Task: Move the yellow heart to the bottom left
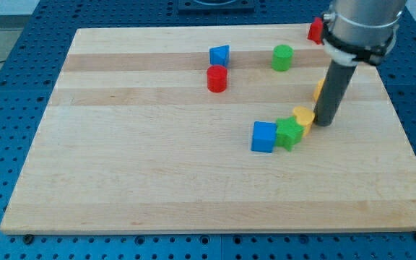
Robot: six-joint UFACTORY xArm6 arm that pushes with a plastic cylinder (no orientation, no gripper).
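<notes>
My tip (pixel 324 123) is down on the wooden board (pixel 121 188), planted just on the view's right of the yellow heart (pixel 303 117), touching it or as near as makes no difference. There are no jaws to open or close here, just a bare rod, and it holds nothing; it can only shove.

I'm on that side for a reason: the heart has to go to the bottom left, so I want to be behind it on the far side from the target.

The trouble is the company it keeps. The heart sits in the right half of the board, pressed against the green block (pixel 289 133), which in turn butts up against the blue cube (pixel 263 136), forming a little chain running down-left. A straight push, I reckon, drags all three along.

Behind my rod a sliver of another yellow block (pixel 318 89) peeks out, mostly hidden, shape unclear. Further up sit a red cylinder (pixel 217 79), a blue block (pixel 219 55), a green cylinder (pixel 282 57), and a red block (pixel 314 30) at the top edge, all well apart from the path.

The heart's whole journey is ahead of it.
</notes>
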